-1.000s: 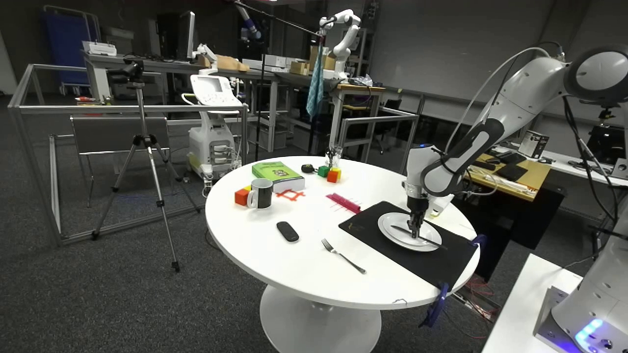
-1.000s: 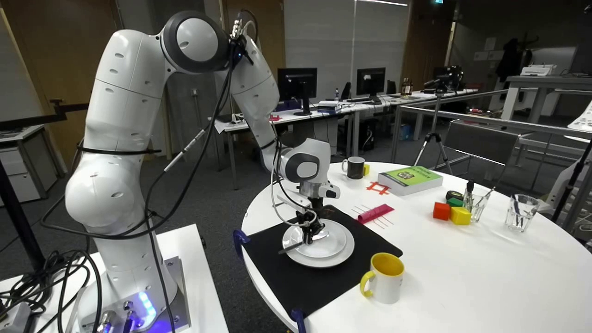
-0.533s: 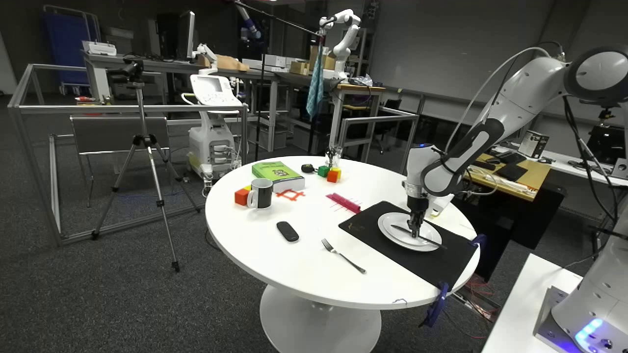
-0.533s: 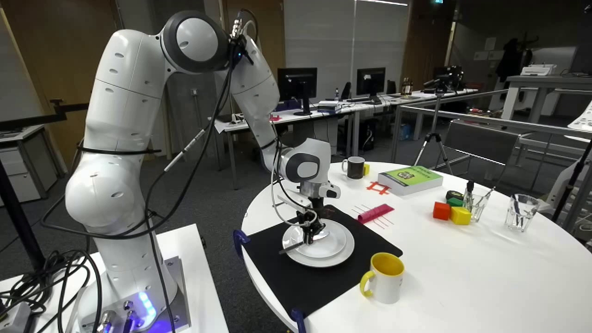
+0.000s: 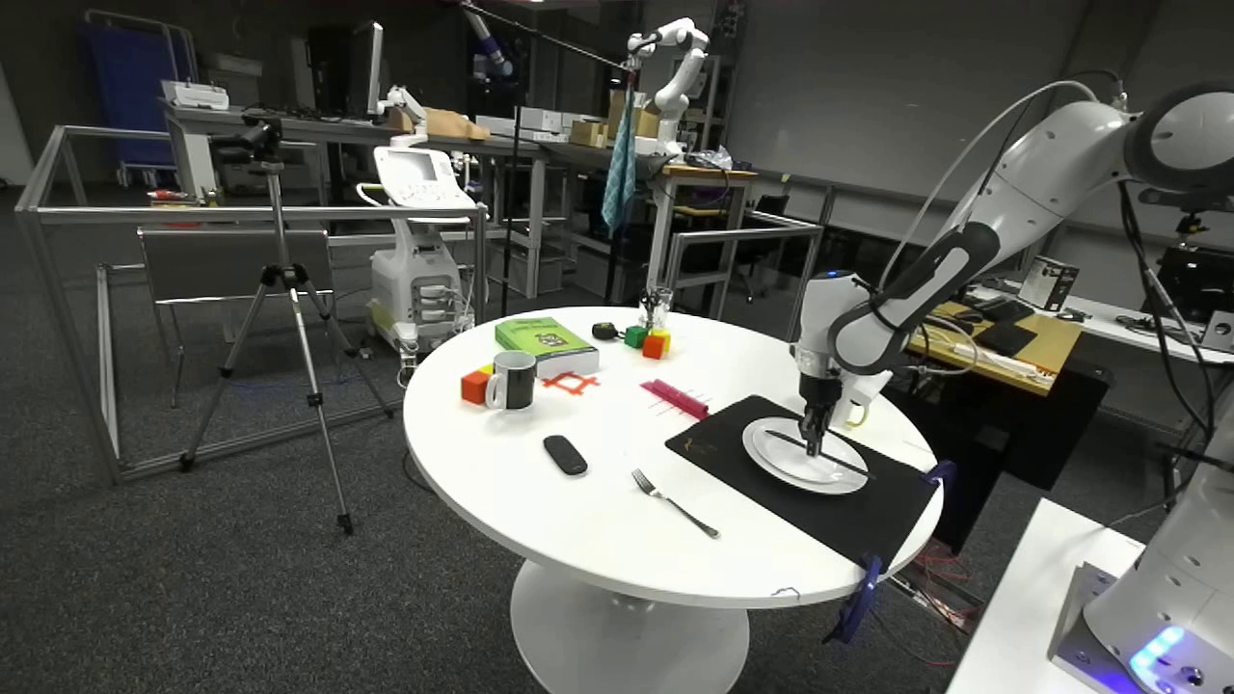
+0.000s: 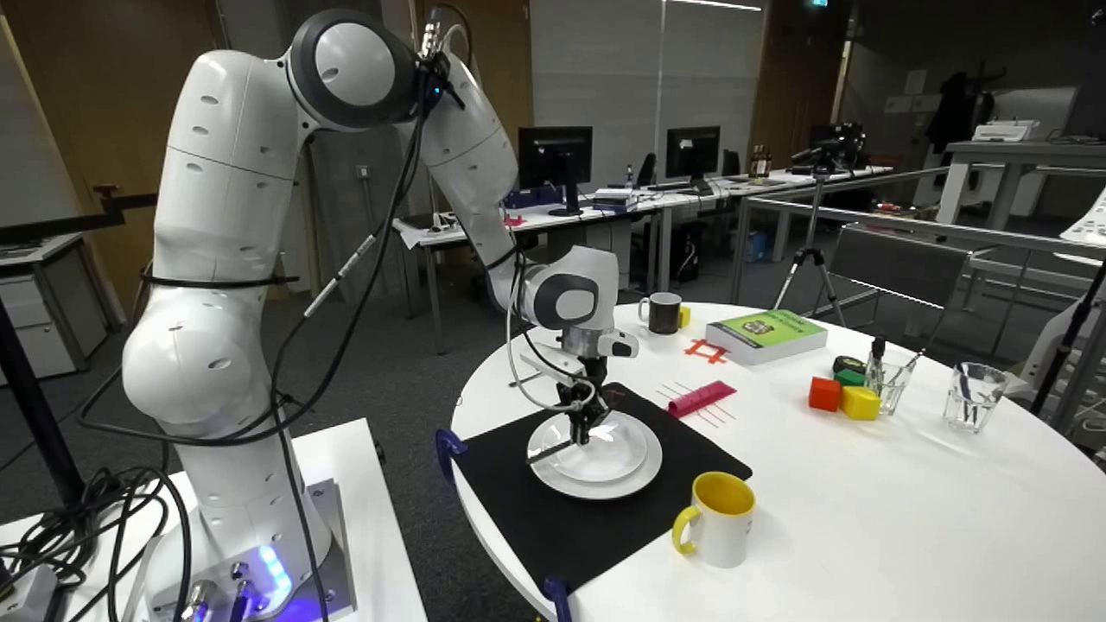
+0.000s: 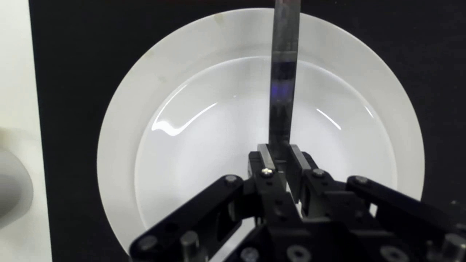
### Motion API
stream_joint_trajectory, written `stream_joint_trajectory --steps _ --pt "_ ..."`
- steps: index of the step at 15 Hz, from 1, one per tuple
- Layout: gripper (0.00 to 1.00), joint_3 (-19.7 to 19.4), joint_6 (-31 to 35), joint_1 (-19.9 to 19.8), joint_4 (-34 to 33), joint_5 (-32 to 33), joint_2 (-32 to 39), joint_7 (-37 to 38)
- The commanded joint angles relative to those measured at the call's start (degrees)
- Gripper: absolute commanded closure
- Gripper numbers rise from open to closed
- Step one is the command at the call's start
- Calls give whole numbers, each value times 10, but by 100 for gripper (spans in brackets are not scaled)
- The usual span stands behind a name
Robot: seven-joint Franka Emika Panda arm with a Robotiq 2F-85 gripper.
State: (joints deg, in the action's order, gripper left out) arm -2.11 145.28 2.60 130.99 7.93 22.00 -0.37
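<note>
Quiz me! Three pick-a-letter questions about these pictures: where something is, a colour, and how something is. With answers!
1. Where does the fork lie?
A) On the plate
B) On the white tabletop
C) On the green book

2. What colour is the inside of the mug beside the black mat?
A) Blue
B) Red
C) Yellow

3. How is the end effector?
A) Closed on the knife
B) Wide open
C) Closed on the fork

1: B, as it lies off the mat in an exterior view.
2: C, as its yellow inside shows in an exterior view.
3: A, as the wrist view shows the knife between its fingertips.
</note>
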Motion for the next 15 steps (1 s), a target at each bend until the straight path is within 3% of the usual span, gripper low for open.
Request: stream_joint_trajectory --steps 1,7,15 --pt "96 -2 -40 15 13 23 -54 19" --pt "96 15 -85 28 6 21 -101 29" --pt "96 51 -106 44 -16 -8 -123 106"
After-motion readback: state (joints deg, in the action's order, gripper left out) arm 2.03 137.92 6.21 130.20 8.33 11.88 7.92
